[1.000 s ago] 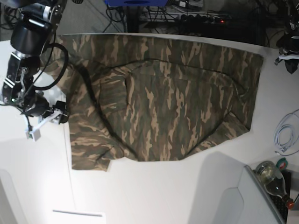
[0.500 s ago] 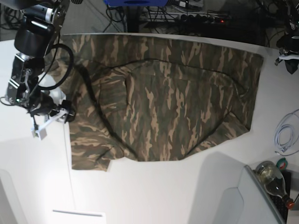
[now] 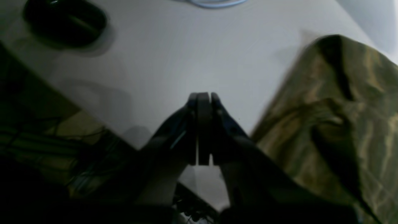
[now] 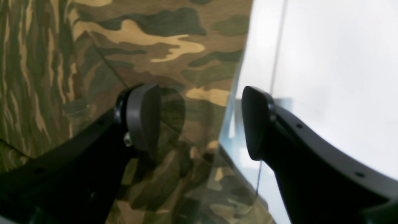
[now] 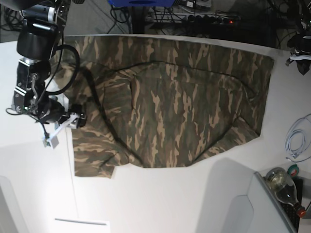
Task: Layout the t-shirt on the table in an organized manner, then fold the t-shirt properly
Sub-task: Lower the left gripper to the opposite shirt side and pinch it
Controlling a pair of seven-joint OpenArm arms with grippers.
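The t-shirt [image 5: 170, 104] lies spread across the upper middle of the base view on the white counter [image 5: 160, 199], folded over itself so that a raised fold line runs across its middle; no collar shows. Its top edge meets the counter's far edge, beyond which dark cables are hard to make out.

At the left of the base view the right pincer [image 5: 63, 130] sits low at the shirt's left border. In the right wrist view its jaws stand apart, one finger [image 4: 143, 116] over the camouflage cloth, the other [image 4: 256, 123] over bare counter, the shirt's edge between them. Whether either finger touches the cloth cannot be told.

The left pincer [image 3: 200, 124] has its jaws pressed together on nothing, above bare counter just beside the shirt's corner in the dim, blurred left wrist view. In the base view only part of it shows, cut off at the upper right edge.

A white cable [image 5: 296, 138] and a glass bottle [image 5: 284, 187] lie at the right edge.
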